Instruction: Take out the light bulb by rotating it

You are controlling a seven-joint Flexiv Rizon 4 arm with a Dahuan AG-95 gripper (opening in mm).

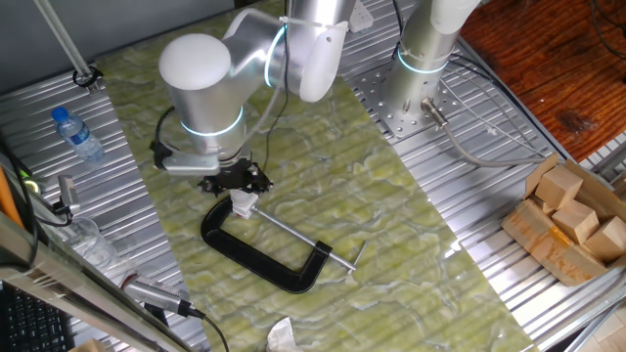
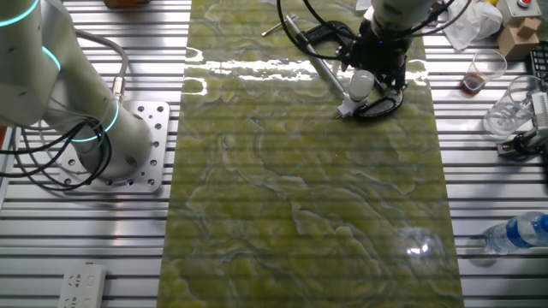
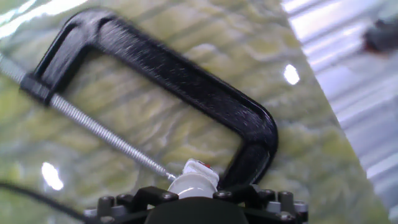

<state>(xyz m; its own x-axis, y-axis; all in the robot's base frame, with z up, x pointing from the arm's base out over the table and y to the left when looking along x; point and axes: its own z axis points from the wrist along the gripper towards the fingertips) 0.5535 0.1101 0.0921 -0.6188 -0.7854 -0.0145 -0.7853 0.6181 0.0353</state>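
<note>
The light bulb (image 2: 360, 83) is small, round and frosted white, with a short neck running down into a boxy white socket fitting (image 2: 346, 108) that sits in the mouth of a black C-clamp (image 1: 256, 251) lying flat on the green marbled mat (image 1: 391, 225). The gripper (image 2: 374, 62) stands directly over the bulb with its black fingers around it; how far apart they are, open or closed, cannot be told from any view. No readable brand or writing shows anywhere, not even on the water bottle (image 1: 76, 133) whose blue label is too small to read. The hand view shows a small red mark on the white fitting (image 3: 198, 169) and the clamp's threaded screw (image 3: 99, 132) running up to it, with the bulb's pale dome (image 3: 191, 186) just above the black tool edge. One fixed view hides the bulb largely under the arm's wrist but shows cardboard boxes (image 1: 572, 220) at the right and a crumpled white scrap (image 1: 284, 335) near the bottom edge. The other fixed view shows the bulb plainly, the arm's base plate (image 2: 141, 145) and a white power strip (image 2: 81, 287).
</note>
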